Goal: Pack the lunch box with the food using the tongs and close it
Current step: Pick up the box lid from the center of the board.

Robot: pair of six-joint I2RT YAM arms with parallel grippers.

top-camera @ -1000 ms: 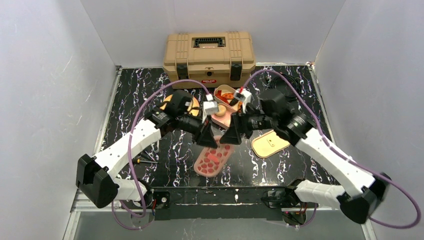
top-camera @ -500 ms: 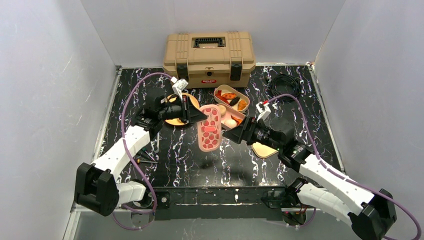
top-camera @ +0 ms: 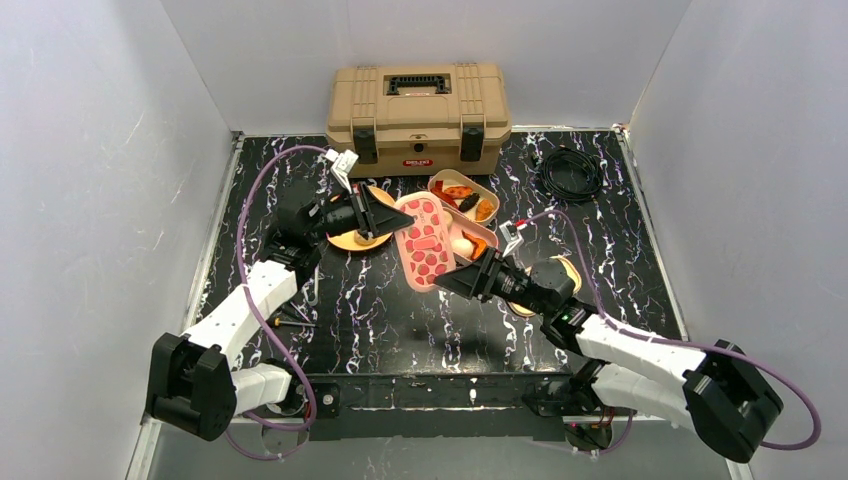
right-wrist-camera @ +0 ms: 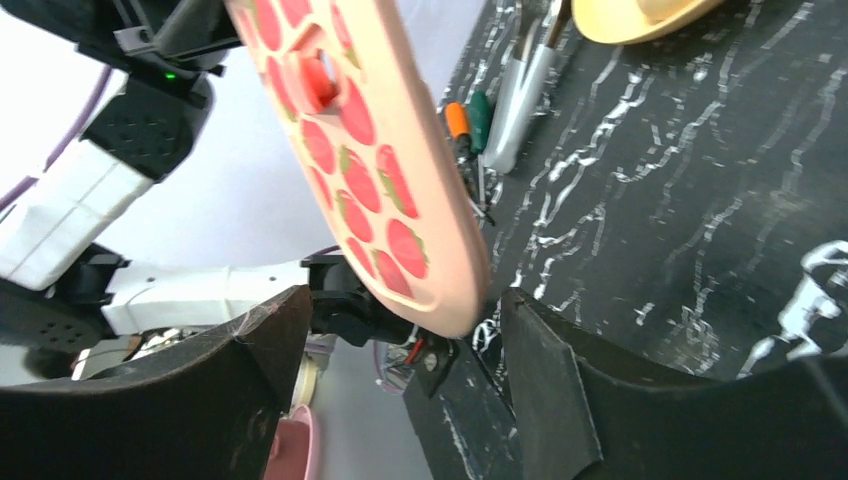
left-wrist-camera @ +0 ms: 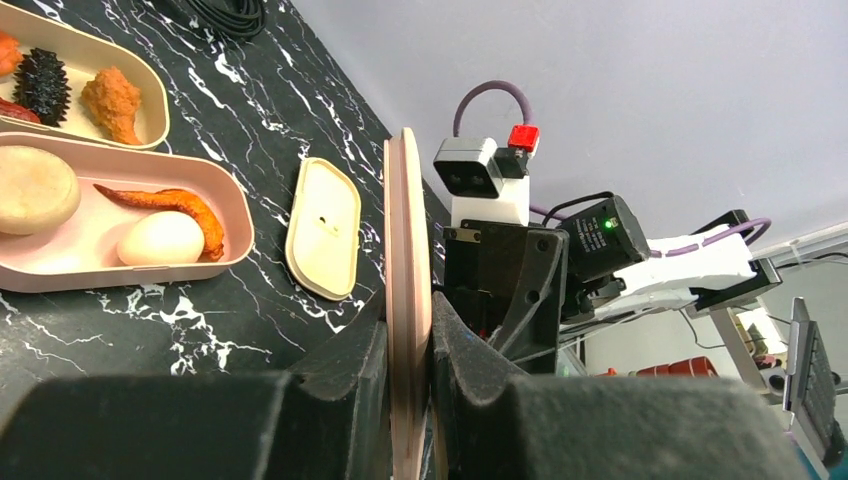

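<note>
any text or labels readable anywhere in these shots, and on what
Red label on the front of the tan toolbox: lettering too small and blurred to read.
Pink lid: a strawberry print only, no words.
Nothing else in any view carries readable text.

Tan toolbox (top-camera: 418,117), coiled black cable (top-camera: 569,172), black marbled table (top-camera: 350,310)
</note>
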